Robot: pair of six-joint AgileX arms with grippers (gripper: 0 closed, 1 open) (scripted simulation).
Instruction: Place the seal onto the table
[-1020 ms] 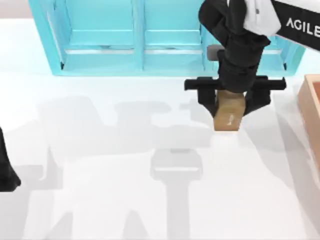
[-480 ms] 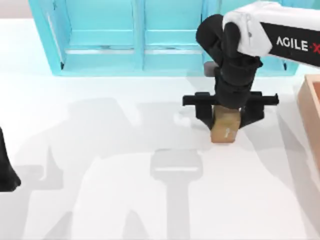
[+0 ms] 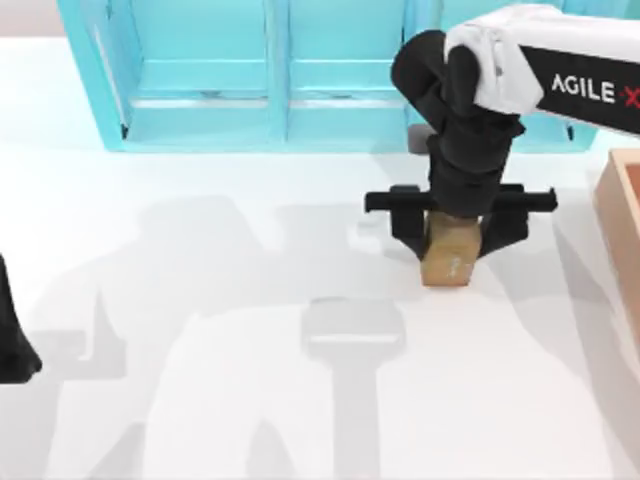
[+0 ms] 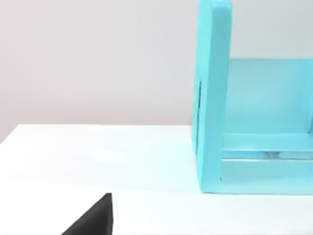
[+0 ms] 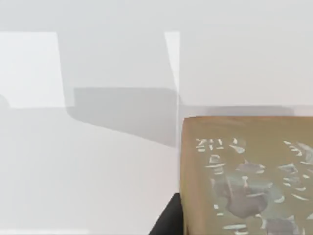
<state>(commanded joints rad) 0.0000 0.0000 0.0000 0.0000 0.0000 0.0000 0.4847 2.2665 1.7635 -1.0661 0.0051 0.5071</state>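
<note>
The right gripper [image 3: 456,232] is holding the seal [image 3: 447,258] between its two black fingers, the jaws closed in on the block's sides with little room to spare. The block is narrower than the crossbar the fingers are hanging from, which is why such a slight pinch is enough to carry it. The seal is sitting in front of the light-blue shelf unit [image 3: 210,75], off that unit's right-hand bay and clear of its front edge, so there is bare white surface [image 3: 200,330] all round it to be set on. I judge it to be at or nearly on the surface: its lower end is meeting its own shadow, though I cannot tell for sure whether it is touching. A pale mark is showing on the face turned toward the camera overhead, and in the right wrist view the same golden-brown face [image 5: 244,176] is looming close, speckled with pale flecks, with the surface beyond it.

The right arm is reaching in from the shelf's right side, its white forearm crossing above the last bay, then bending down so the black wrist is pointing almost straight at the surface. The orange-tan wooden box [image 3: 622,215] is standing close to the shelf's right end, to the right of the gripper.

The left arm [image 3: 12,340] is idling far out in front of the shelf's left end.
</note>
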